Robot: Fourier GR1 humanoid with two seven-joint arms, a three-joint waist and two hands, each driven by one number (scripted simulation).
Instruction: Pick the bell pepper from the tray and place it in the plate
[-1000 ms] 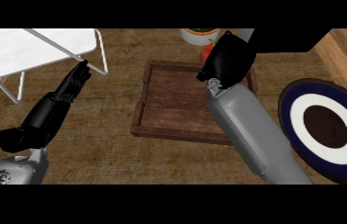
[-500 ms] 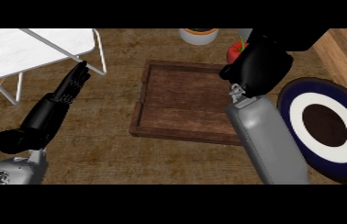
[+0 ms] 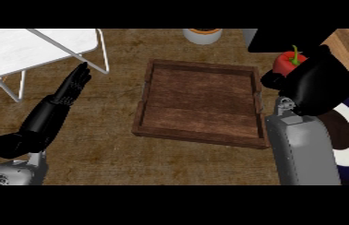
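Head view: the red bell pepper with a green stem [image 3: 287, 62] is at 2 o'clock, outside the brown wooden tray [image 3: 201, 102] and just past its right rim. The black right hand [image 3: 315, 83] is clenched round the pepper. A round plate with a white ring and dark middle [image 3: 343, 151] peeks out at 4 o'clock, mostly hidden by the grey forearm. At 9 o'clock the left hand [image 3: 70, 88] rests released, fingers straight, over the brown worktop [image 3: 109, 141].

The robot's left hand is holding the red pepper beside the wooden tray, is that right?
No, it is the right hand that holds the red pepper beside the wooden tray; the head view shows it. The left hand is open, holding nothing.
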